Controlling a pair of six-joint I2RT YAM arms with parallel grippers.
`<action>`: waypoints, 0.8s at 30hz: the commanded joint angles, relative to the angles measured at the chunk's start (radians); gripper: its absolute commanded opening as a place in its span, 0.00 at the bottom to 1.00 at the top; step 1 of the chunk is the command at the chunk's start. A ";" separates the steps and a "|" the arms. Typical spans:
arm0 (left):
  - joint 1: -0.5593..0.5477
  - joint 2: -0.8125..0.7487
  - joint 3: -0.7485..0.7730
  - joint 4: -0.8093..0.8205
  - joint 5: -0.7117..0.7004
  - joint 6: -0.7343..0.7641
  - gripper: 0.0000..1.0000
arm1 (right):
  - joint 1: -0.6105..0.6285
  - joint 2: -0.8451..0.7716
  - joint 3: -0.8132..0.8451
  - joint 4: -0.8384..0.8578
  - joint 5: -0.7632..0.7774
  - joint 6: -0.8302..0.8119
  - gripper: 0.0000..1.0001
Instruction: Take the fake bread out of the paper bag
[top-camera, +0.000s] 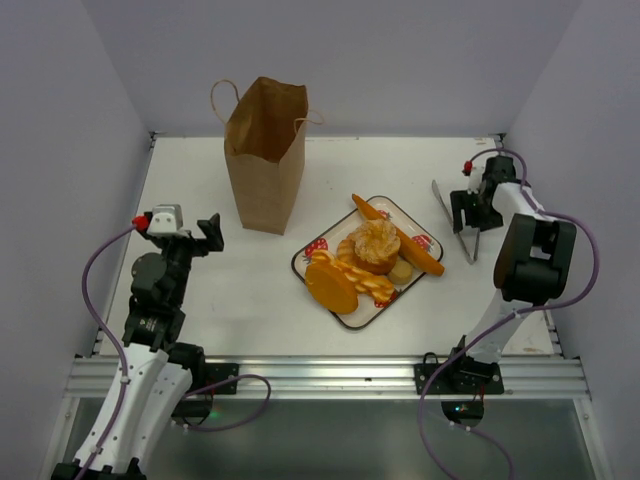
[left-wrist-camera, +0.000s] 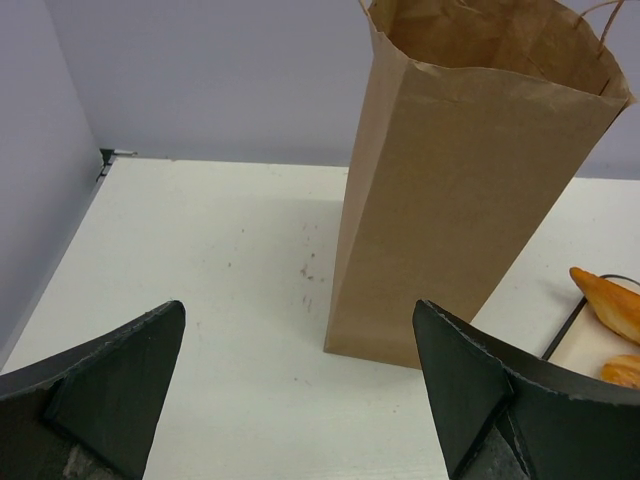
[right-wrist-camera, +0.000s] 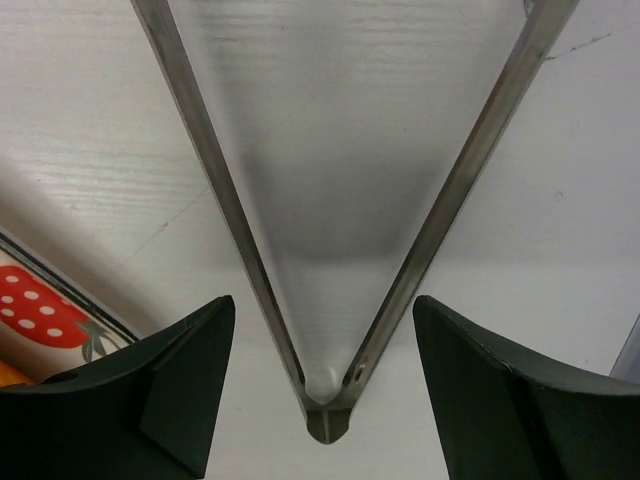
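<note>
The brown paper bag stands upright at the back of the table, its mouth open. The fake bread lies piled outside it on the white strawberry-printed tray: a flat disc, buns, a braided loaf and a long baguette. My left gripper is open with nothing between its fingers. It faces the paper bag from a short way off, with my left gripper's jaws wide apart. My right gripper hangs open over metal tongs lying on the table. In its wrist view the tongs spread in a V between my right gripper's fingers, untouched.
The tray's strawberry corner sits just left of the right gripper. A baguette end shows right of the bag in the left wrist view. Grey walls close the table at the back and both sides.
</note>
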 joint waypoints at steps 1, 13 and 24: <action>-0.010 -0.013 -0.014 0.026 -0.027 0.033 1.00 | -0.003 -0.103 0.006 -0.018 -0.036 -0.003 0.77; -0.017 -0.011 -0.018 0.030 -0.031 0.036 0.99 | -0.003 -0.429 -0.033 -0.050 -0.010 0.105 0.99; -0.019 0.018 -0.025 0.035 -0.028 0.038 1.00 | -0.003 -0.741 -0.193 0.008 -0.042 0.163 0.99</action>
